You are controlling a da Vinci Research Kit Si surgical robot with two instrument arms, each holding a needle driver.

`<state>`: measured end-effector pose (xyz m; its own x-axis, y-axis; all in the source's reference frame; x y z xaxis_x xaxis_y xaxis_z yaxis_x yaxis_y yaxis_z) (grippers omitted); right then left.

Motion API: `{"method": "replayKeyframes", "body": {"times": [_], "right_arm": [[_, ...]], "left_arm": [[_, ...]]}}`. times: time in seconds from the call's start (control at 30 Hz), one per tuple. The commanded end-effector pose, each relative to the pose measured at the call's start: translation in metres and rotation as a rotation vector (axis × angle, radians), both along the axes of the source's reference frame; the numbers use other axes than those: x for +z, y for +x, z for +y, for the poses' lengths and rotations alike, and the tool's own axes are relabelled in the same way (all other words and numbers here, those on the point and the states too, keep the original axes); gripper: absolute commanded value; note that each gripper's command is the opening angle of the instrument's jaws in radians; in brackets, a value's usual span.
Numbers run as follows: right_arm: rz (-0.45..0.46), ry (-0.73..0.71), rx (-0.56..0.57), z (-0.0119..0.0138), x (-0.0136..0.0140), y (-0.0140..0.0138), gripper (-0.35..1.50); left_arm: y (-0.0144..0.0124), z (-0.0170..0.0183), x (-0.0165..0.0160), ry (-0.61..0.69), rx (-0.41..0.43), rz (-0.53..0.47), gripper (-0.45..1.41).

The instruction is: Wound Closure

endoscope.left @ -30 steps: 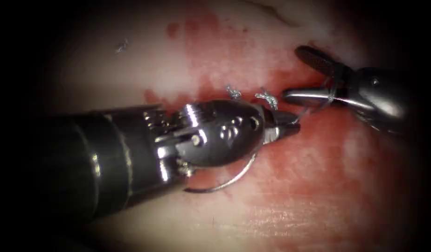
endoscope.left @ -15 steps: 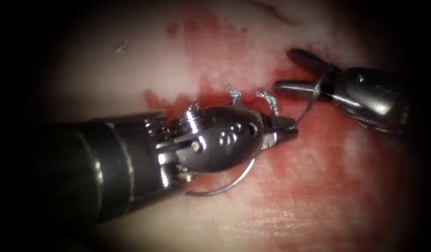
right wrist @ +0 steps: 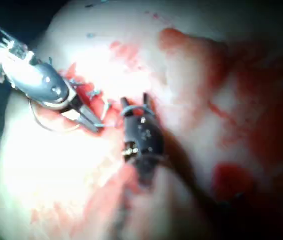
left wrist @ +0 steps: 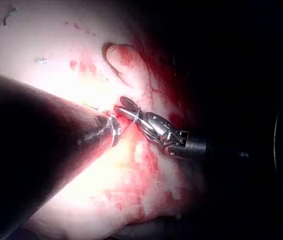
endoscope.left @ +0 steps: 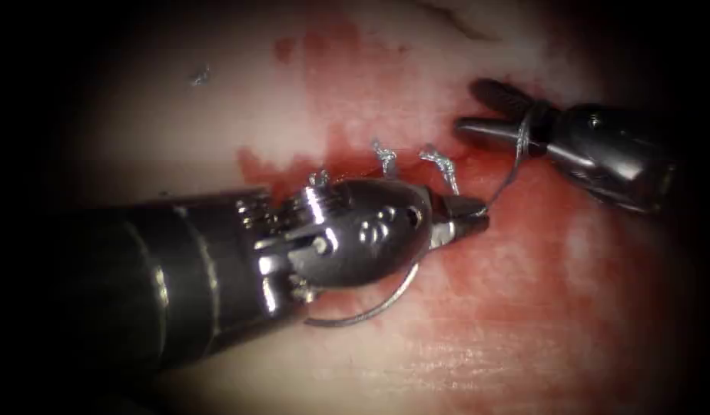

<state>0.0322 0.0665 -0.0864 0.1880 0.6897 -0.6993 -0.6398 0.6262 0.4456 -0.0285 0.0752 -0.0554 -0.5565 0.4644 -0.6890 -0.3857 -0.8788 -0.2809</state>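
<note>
My left tool (endoscope.left: 469, 219) reaches in from the left across the stitched cut, its jaws shut on the thread (endoscope.left: 510, 173). That thread climbs to my right tool (endoscope.left: 469, 105) and is wound around its open jaws, which hold nothing. The curved needle (endoscope.left: 370, 309) lies out of the tissue below the left tool, and its upper end is hidden behind the tool. The right wrist view has the left tool (right wrist: 89, 120), the needle (right wrist: 46, 125) and the looped right tool (right wrist: 134, 104). In the left wrist view the right tool (left wrist: 124, 107) carries the same loop.
Three knotted stitches with short cut ends (endoscope.left: 384, 154) (endoscope.left: 441, 161) (endoscope.left: 319, 178) stand along the cut above the left tool. Red fluid (endoscope.left: 539, 261) stains the tissue (endoscope.left: 240, 115) around and right of the cut. A stray bit of thread (endoscope.left: 200, 75) lies far upper left.
My right tool has moved up and slightly left with the loop still round it, and its jaws have narrowed. The left tool has shifted a little downward, keeping the thread.
</note>
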Motion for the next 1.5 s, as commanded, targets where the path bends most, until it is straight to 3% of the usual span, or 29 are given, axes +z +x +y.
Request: {"method": "replayKeyframes", "body": {"times": [0.03,0.2,0.6,0.87,1.07,1.27,1.5], "right_arm": [[-0.004,0.003,-0.013,-0.0005,0.0008,0.0009,0.42],[-0.028,0.009,-0.037,-0.0016,0.0018,0.0006,0.39],[-0.025,0.011,-0.055,-0.0028,0.0018,0.0000,0.56],[0.098,-0.065,0.014,-0.0003,-0.0033,-0.0019,1.21],[0.126,-0.102,-0.011,-0.0010,-0.0071,-0.0028,1.26],[0.145,-0.083,-0.097,-0.0029,-0.0071,-0.0027,1.25],[0.222,-0.101,-0.242,-0.0044,-0.0075,-0.0043,1.33]], "left_arm": [[-0.0006,0.0005,0.0004,-0.003,-0.001,-0.001,-0.35],[-0.0006,0.0003,0.0006,-0.006,0.000,0.001,-0.35],[-0.0005,0.0001,0.0009,-0.005,-0.003,0.001,-0.35],[0.0002,0.0000,0.0010,0.003,-0.004,-0.004,-0.35],[0.0005,0.0000,0.0010,0.007,-0.006,-0.006,-0.35],[0.0015,0.0004,0.0006,0.015,-0.004,-0.012,-0.35],[0.0049,0.0017,-0.0019,0.011,-0.025,-0.005,-0.35]]}}
